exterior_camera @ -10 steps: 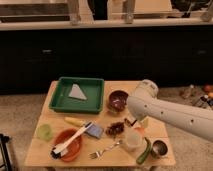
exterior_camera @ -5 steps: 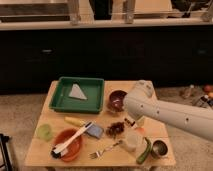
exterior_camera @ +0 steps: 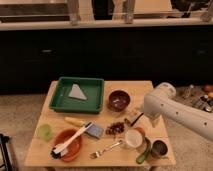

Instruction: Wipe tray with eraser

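Honestly, the gripper (exterior_camera: pixel 136 120), low beside the white cup (exterior_camera: pixel 133 138), well right of the tray (exterior_camera: pixel 92 100), could topple it; open or closed, I cannot tell.

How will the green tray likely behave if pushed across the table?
The tray probably slides flat, not tipping, being shallow and wide. The grey triangle inside may shift. The pincer is over the table's right side, away from the tray.

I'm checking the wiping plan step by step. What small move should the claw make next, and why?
Probably ease the claw down onto what looks like the eraser below it, beside the brown bowl. The claw sits over the right side of the table, the tray lies away at the back left, and no grasp shows yet.
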Robot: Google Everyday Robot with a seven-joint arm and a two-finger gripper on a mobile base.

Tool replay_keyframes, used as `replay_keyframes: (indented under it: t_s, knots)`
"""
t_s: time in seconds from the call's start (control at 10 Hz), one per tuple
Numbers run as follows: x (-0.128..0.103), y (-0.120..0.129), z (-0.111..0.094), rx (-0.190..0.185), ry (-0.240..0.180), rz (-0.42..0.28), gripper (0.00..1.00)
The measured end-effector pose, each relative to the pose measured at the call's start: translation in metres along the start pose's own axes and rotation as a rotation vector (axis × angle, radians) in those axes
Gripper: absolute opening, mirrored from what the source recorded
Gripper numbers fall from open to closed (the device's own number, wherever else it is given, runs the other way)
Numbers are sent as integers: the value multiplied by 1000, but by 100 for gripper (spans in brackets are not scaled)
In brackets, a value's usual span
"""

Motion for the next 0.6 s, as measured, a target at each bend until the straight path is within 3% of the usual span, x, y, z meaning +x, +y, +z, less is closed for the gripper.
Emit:
replay_keyframes:
  t_s: [0.3,0.6]
  knots:
    - [7,-5,20,14,-28,-51,75]
    - [-12,-37,50,18,-53,-154,75]
